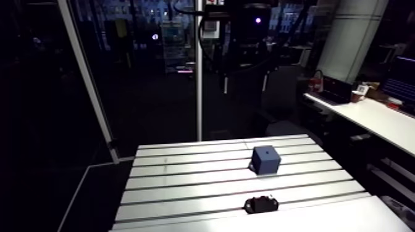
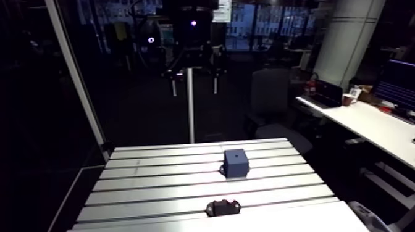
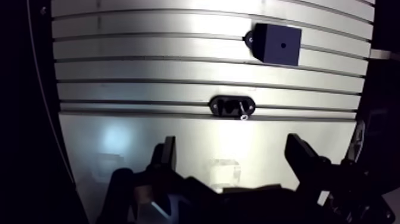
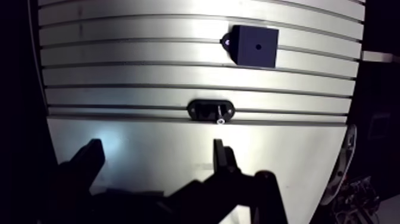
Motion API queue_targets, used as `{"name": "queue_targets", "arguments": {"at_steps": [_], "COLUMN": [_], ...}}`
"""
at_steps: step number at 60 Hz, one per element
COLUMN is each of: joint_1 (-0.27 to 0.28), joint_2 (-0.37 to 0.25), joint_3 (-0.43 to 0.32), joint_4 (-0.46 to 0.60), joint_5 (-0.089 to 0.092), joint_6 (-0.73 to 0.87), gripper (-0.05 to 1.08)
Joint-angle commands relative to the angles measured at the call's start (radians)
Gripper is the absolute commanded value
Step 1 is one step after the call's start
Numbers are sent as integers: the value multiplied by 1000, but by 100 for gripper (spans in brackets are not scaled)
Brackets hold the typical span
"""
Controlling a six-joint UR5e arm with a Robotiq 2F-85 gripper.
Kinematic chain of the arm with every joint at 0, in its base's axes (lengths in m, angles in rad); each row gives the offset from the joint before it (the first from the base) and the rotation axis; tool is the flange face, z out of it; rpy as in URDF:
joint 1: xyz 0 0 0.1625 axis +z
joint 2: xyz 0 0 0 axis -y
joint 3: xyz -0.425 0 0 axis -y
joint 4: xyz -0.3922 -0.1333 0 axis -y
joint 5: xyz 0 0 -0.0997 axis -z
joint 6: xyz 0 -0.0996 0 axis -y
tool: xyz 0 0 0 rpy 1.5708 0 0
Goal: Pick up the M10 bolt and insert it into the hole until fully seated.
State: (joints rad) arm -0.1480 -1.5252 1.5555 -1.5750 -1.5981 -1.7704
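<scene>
Item 1. Slotted aluminium table (image 1: 185, 185), pale grey, with long parallel grooves running across it. It bears every other item listed here except the gripper.

Item 2. Dark blue cube-shaped block (image 1: 266, 160). It stands flat on the grooved part of the table, on the far side from the gripper. One small round hole (image 3: 282, 44) sits in the middle of its top face and shows as a dark dot. A small lug sticks out at the base of one side.

Item 3. Two-fingered dark gripper (image 3: 232, 146). It hangs well above the table, on the near side of the holder. In the wrist view its jaws are spread wide, with only bare table showing between them. It touches nothing.

Item 4. Low black oval holder (image 3: 232, 106). It lies on the table near the last groove, between the gripper and the blue block, well apart from both.

Item 5. Small bright metal M10 bolt (image 3: 241, 111). It lies in the black holder, towards one end, with its shiny tip on the gripper's side. It is too small for finer detail to be told.
</scene>
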Motion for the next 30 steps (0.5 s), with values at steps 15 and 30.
{"name": "queue_targets", "arguments": {"at_steps": [15,30], "joint_1": [-138,-209], "joint_2": [-36,-36], "joint_3": [336,418], "joint_4": [-363,-401], "joint_5": [1,4], "joint_6": [-93,-138], "gripper": [1,1]}}
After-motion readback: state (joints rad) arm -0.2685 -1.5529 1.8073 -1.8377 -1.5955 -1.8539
